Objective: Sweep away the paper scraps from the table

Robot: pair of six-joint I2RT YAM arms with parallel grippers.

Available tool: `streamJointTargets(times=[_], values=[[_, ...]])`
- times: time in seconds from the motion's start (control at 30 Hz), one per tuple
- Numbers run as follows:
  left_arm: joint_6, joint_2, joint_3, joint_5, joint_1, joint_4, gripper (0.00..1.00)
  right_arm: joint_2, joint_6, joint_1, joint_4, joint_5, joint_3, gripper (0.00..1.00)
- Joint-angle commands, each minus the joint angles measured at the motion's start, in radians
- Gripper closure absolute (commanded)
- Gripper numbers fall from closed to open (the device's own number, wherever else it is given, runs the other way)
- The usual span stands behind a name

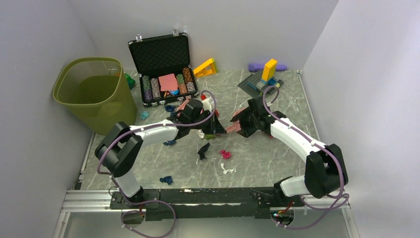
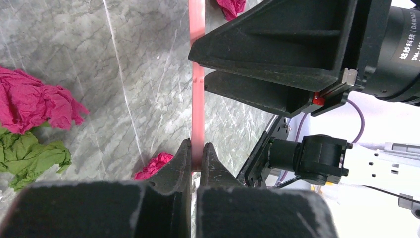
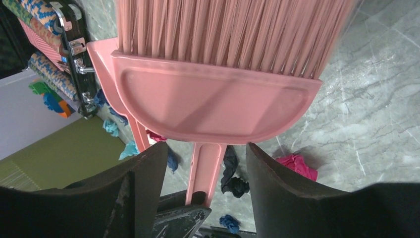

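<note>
The paper scraps (image 1: 225,154) are crumpled wads in magenta, green, navy, black and white. They lie strewn about the middle of the surface (image 1: 282,158) and out toward 7 o'clock. The surface is smooth, a grey-green marble pattern with pale veins.

The left claw (image 2: 197,148) is pressed together on a thin pink plastic strip (image 2: 197,99) seen edge-on; whether it belongs to the brush or the dustpan cannot be told. The right claw (image 3: 205,148) is spread wide. Its matt black fingers (image 3: 143,183) stand either side of the flat handle of a pink brush (image 3: 213,104) with stiff bristles, clear of it. A pink dustpan (image 3: 101,54) shows behind.

White walls enclose the surface. An olive mesh bin (image 1: 94,91) stands at 10 o'clock, an open black case (image 1: 163,69) of striped chips at 11, and toy bricks (image 1: 262,79) at 1.
</note>
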Motion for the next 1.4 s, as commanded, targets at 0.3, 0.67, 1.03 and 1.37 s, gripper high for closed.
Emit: streamJointTargets(times=[0.3, 0.67, 1.03, 1.37], values=[[0.089, -0.093, 0.027, 0.001, -0.028, -0.006, 1.0, -0.031, 0.037, 0.003, 0.044, -0.03, -0.017, 0.5], [0.149, -0.104, 0.04, 0.031, -0.039, -0.027, 1.0, -0.062, -0.003, 0.003, 0.018, -0.03, -0.019, 0.44], [0.415, -0.191, 0.059, -0.111, -0.057, -0.287, 1.0, -0.092, -0.283, -0.041, -0.209, 0.158, 0.187, 0.14], [0.618, -0.276, 0.085, -0.362, -0.14, -0.407, 1.0, 0.024, -0.435, -0.084, -0.306, 0.053, 0.327, 0.14]])
